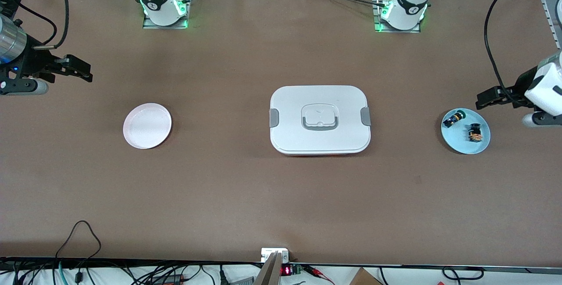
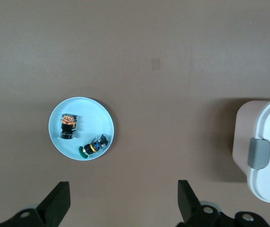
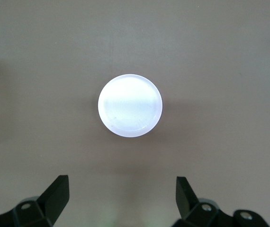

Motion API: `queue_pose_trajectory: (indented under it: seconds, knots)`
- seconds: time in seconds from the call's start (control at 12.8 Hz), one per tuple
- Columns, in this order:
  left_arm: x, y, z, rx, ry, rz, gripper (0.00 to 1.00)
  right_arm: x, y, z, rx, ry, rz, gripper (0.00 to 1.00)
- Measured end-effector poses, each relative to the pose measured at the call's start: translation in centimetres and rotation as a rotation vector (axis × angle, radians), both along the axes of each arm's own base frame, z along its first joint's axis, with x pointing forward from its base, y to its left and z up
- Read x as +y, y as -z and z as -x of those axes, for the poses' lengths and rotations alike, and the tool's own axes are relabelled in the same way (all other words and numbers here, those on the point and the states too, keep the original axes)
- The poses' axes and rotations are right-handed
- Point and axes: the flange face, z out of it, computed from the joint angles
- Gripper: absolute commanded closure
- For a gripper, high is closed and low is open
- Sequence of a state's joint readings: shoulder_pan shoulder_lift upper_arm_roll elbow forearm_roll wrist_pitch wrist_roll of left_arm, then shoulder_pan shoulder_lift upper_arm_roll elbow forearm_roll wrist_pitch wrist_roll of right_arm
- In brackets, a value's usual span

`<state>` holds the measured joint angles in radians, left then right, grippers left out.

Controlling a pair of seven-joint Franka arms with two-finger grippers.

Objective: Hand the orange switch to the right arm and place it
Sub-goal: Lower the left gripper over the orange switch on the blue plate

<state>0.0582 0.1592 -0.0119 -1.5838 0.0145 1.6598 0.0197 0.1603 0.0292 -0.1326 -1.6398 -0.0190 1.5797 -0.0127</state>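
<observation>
We see the orange switch [image 1: 474, 133] lying on a blue plate [image 1: 456, 143] near the left arm's end of the table, beside a green-capped part [image 1: 453, 119] that sits on the same plate, farther from the front camera. Our left gripper [image 2: 123, 203] hangs in the air beside that plate, its jaws spread wide and holding nothing. Our right gripper [image 3: 121, 201] hangs at the right arm's end, near a white plate [image 1: 147, 125], its jaws also spread apart and bare. A white lidded box [image 1: 319, 119] sits mid-table between the two plates.
</observation>
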Motion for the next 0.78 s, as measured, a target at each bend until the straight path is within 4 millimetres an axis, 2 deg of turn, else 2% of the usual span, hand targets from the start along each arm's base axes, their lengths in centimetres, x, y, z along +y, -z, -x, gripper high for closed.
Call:
queue_pose_trajectory:
  seconds: [0.31,0.62,0.78]
  knots:
    - [0.5,4.0,-1.3,0.051,0.243,0.03,0.0,0.0,0.0,0.0,0.0,0.0,0.0,0.0]
    - [1.5,9.4,-1.4,0.074,0.425,0.059,0.0,0.0,0.0,0.0,0.0,0.0,0.0,0.0]
    - [1.7,10.8,-1.2,0.081,0.481,0.069,0.0,0.0,0.0,0.0,0.0,0.001,0.0,0.0]
